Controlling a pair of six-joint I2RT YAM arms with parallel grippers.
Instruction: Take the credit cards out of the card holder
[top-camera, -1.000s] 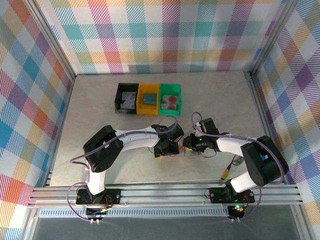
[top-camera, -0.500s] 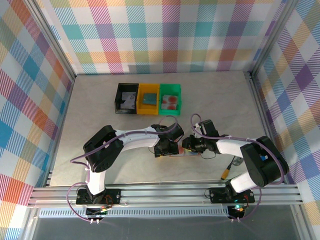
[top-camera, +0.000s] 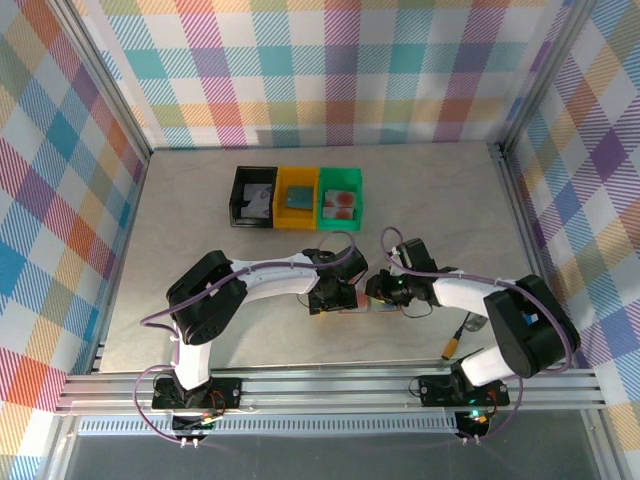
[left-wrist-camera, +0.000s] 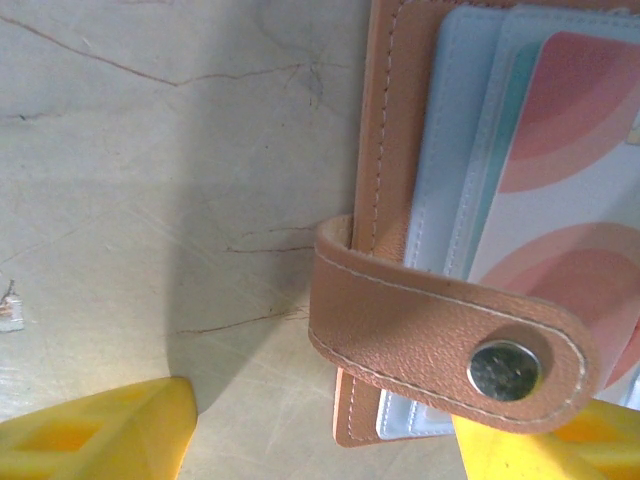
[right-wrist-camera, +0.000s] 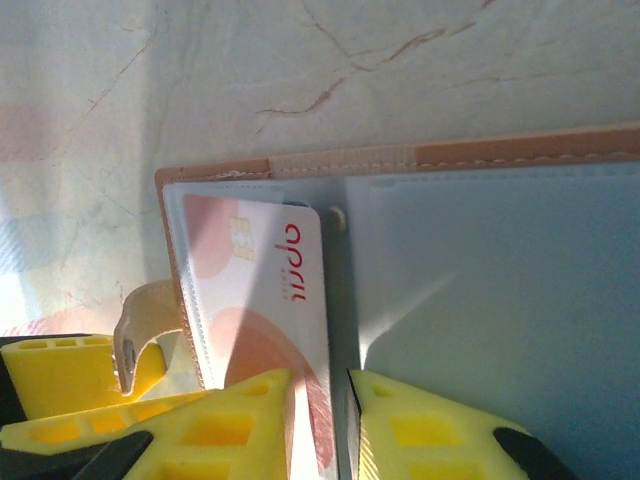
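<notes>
The reddish-brown card holder (top-camera: 362, 306) lies open on the table between my two grippers. In the left wrist view its strap with a metal snap (left-wrist-camera: 504, 370) curls over the holder's corner (left-wrist-camera: 380, 150). My left gripper (left-wrist-camera: 320, 410) is open and straddles that corner. A pale credit card (right-wrist-camera: 260, 280) with red-orange spots sits in the grey-blue pocket (right-wrist-camera: 500, 300). My right gripper (right-wrist-camera: 320, 378) stands at a narrow gap. One finger lies over the card, the other over the pocket, and the card's edge shows between them. From above, the left gripper (top-camera: 340, 298) and right gripper (top-camera: 380, 295) face each other.
Three small bins stand in a row at the back: black (top-camera: 237, 200), yellow (top-camera: 281, 198) and green (top-camera: 360, 196), each with a card inside. A yellow-handled tool lies near the right arm. Frame posts and checked walls close in the table.
The right gripper has crept slightly left, closer onto the holder. The left gripper and the holder have stayed put.
</notes>
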